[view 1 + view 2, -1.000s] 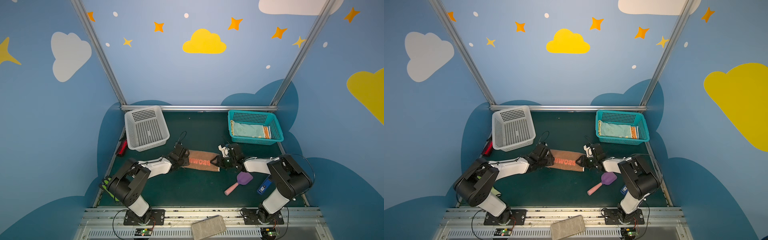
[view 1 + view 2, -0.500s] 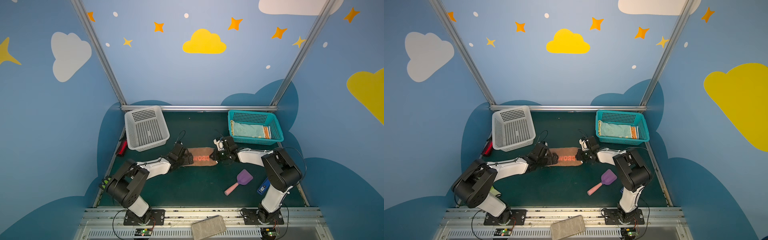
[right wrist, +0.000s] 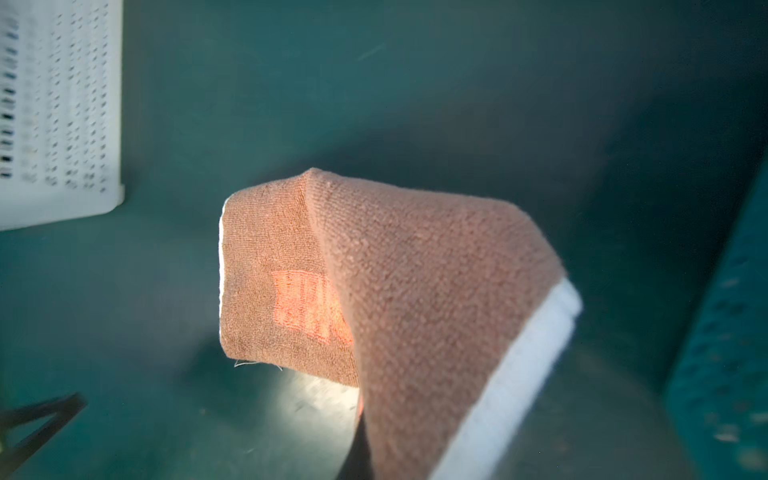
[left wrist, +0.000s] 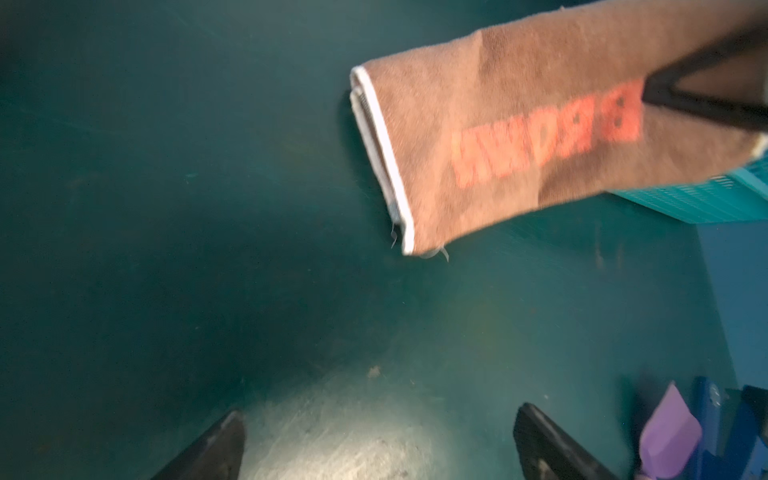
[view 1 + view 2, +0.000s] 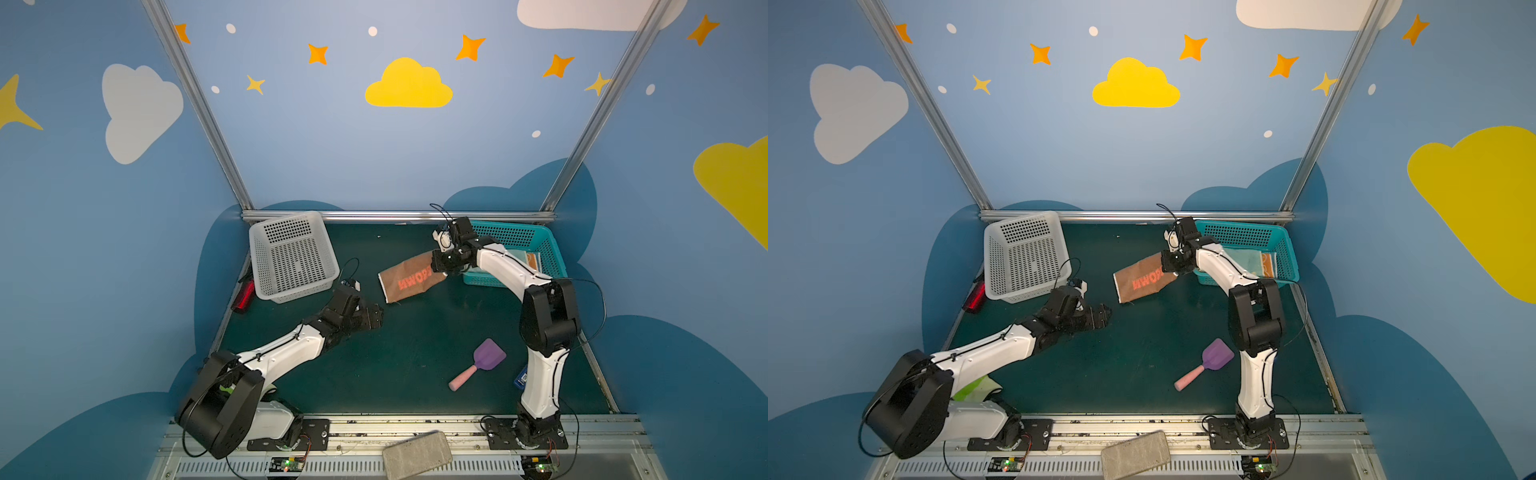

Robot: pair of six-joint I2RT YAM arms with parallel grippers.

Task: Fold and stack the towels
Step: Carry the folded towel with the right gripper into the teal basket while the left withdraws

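Dangling brown towel (image 5: 409, 279) w/ red upside-down "BROWN" text, right gripper (image 5: 441, 268) clamped on it, left gripper (image 5: 376, 320) open

The towel (image 5: 409, 278) hangs between the left basket (image 5: 291, 257) and right basket (image 5: 519, 235); the scoop (image 5: 482, 363) lies in front.

Red letters, apparently "BROWN", stand upside down on the brown towel (image 4: 511, 95); somewhat blurred.

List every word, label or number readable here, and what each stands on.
"BROWN": red letters, seen upside down and slightly blurred, on the brown towel.
White label on the blue item: too small to read.
Nothing else carries readable text.
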